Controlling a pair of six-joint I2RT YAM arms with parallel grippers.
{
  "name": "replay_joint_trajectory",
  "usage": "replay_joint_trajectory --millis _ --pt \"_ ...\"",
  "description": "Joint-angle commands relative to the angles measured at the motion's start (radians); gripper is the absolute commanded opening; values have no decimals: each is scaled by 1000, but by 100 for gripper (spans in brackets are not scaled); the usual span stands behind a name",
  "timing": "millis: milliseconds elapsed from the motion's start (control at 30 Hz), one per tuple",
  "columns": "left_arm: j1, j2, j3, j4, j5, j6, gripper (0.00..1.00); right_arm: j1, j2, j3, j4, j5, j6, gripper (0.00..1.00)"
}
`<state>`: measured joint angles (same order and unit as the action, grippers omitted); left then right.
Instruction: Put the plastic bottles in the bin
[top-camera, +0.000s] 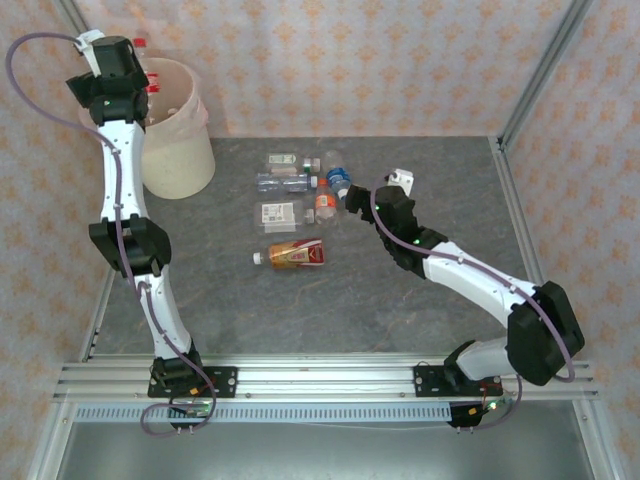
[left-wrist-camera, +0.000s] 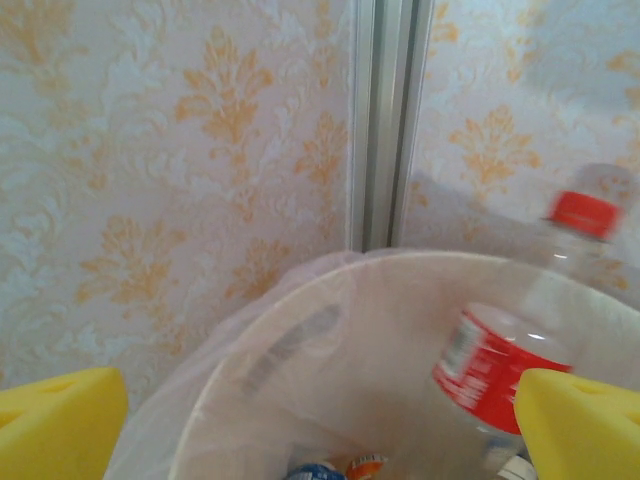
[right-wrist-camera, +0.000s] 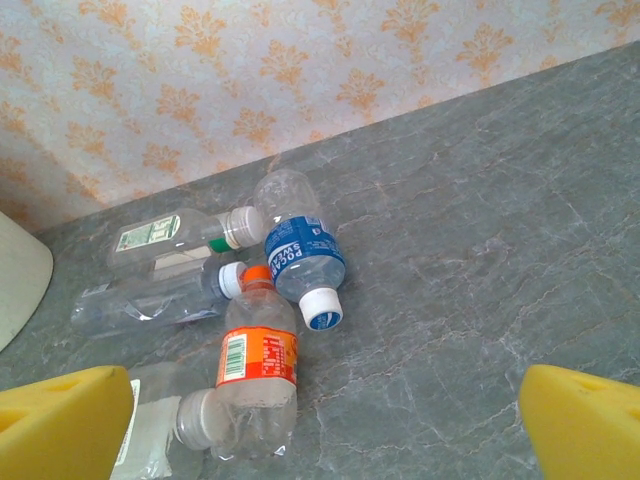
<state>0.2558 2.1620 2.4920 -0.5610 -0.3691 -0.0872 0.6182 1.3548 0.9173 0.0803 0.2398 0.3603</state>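
Note:
My left gripper (top-camera: 125, 70) (left-wrist-camera: 320, 430) hangs over the cream bin (top-camera: 182, 150) (left-wrist-camera: 300, 400), its yellow fingers (left-wrist-camera: 60, 425) spread wide with nothing between them. A red-labelled, red-capped bottle (left-wrist-camera: 500, 365) (top-camera: 149, 82) tilts blurred over the bin's inside, next to the right finger. Other bottles (left-wrist-camera: 335, 468) lie at the bin's bottom. My right gripper (top-camera: 350, 195) (right-wrist-camera: 325, 430) is open well above the table, right of the bottles. Nearest it lie an orange-labelled bottle (right-wrist-camera: 258, 370) (top-camera: 323, 203) and a blue-labelled one (right-wrist-camera: 303, 260) (top-camera: 338, 178).
More bottles lie mid-table: a green-labelled one (top-camera: 283, 160) (right-wrist-camera: 170, 235), a clear one (top-camera: 280, 182) (right-wrist-camera: 150, 300), a flattened one (top-camera: 280, 213), and an amber one with a red label (top-camera: 292, 256). Patterned walls and aluminium posts (left-wrist-camera: 385, 120) close in the grey table (top-camera: 430, 170).

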Motion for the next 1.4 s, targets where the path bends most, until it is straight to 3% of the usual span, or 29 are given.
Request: replay_joint_trajectory --millis 0,233,433,500,667,867,967,1133,1367 --pt "4 47 55 -100 63 -50 100 -6 -47 -4 -23 29 13 99" --pt "3 66 42 -114 363 -77 100 -6 -45 8 -31 25 21 99" --pt "-6 117 49 -112 483 -62 100 -6 -40 0 -34 29 25 99" --pt "-17 152 67 -119 476 -20 99 -6 -37 3 -36 33 18 99" --pt "-25 257 150 -124 421 97 82 -6 -20 22 -58 41 2 99" --pt "-25 335 215 -82 442 152 79 -6 36 54 -63 46 4 99" --pt "-25 343 253 -107 479 145 66 -6 67 83 -72 32 5 99" --pt "-29 229 185 -242 528 167 52 -6 85 100 -83 22 4 99" --pt "-29 -29 -108 -263 502 175 52 -6 79 96 -76 9 0 99"
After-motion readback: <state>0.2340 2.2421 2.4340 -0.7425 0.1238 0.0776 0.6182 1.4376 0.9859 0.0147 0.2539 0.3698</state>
